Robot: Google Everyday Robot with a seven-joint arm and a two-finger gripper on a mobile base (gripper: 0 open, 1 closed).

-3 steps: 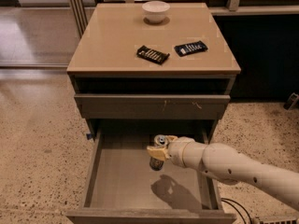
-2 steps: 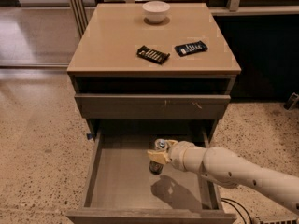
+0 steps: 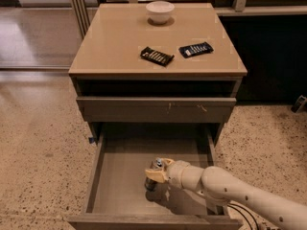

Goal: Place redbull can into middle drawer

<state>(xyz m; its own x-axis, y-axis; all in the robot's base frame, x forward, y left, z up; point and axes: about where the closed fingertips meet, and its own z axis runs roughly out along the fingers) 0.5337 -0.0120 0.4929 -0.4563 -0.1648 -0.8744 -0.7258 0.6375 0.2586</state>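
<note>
A small round white bowl (image 3: 160, 11) stands at the far middle of the tan-topped table (image 3: 110, 42). Nearer lie two dark flat snack packets, one central (image 3: 157, 56), one just right (image 3: 195, 49), apart. Below, a closed grey drawer front (image 3: 120, 110) bears pale scratches. Speckled beige stone floor (image 3: 38, 143) surrounds. The gripper (image 3: 154, 175) is near, below that front.

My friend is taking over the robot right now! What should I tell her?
Gripper: inside the open middle drawer, jaws closed on the redbull can.
Can: upright, about at the drawer's middle, low near its floor; whether it touches the floor, I cannot tell.
Done: can brought into the drawer.
Left: set it down, let go, pull the arm out.
</note>
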